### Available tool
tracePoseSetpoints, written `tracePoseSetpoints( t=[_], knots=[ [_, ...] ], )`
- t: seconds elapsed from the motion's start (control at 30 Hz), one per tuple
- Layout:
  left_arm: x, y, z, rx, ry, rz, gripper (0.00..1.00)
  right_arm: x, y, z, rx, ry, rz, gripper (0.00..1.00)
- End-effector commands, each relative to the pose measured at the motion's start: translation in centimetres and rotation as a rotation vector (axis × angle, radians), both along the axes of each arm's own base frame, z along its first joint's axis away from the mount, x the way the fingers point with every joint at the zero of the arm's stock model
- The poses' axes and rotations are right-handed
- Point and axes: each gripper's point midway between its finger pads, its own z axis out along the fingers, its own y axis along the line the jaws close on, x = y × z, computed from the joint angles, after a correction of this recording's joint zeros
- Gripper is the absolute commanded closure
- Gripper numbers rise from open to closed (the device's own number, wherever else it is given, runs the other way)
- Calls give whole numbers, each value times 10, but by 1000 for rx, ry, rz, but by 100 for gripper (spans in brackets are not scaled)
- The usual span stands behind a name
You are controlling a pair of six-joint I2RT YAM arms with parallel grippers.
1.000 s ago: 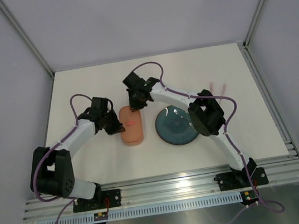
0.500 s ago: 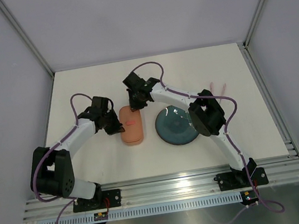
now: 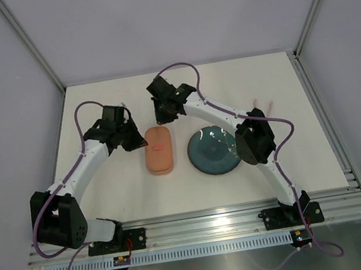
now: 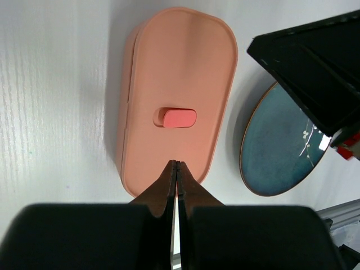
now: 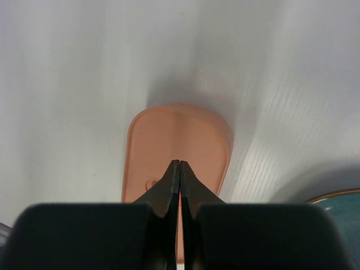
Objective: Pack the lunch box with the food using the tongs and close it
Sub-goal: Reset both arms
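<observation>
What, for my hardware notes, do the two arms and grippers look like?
The left arm and right arm have white links and black joints, with thin purple cables looping alongside. The left gripper and right gripper are black, with fingers tapering to points.

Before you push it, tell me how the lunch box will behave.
The lunch box looks like rigid, smooth plastic, so it would probably slide across the table rather than flex. It lies low and flat with its lid on, so tipping or rolling seems unlikely.
</observation>
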Motion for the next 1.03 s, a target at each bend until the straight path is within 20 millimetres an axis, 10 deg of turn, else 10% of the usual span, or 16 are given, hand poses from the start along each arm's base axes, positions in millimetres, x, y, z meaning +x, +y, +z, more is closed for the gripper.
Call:
tracePoseSetpoints(
  t=[0.0,0.13,0.27,0.4,0.63,1.0],
  knots=[
    [6,-1,34,-6,-86,-16,100,5,-12,79,55,-135,-21,96],
    [6,7,51,31,-122,-5,100,5,-45,98,-16,-216,-87,72],
    [6,17,73,63,-199,-9,100,-1,-98,129,-65,-300,-192,18],
    [4,25,97,82,-289,-17,100,-17,-162,121,-147,-311,-301,1],
    [-13,46,129,153,-420,-20,79,-70,-253,120,-260,-346,-460,1],
    [-24,59,149,191,-467,2,16,-126,-301,82,-276,-260,-597,1]
  ],
)
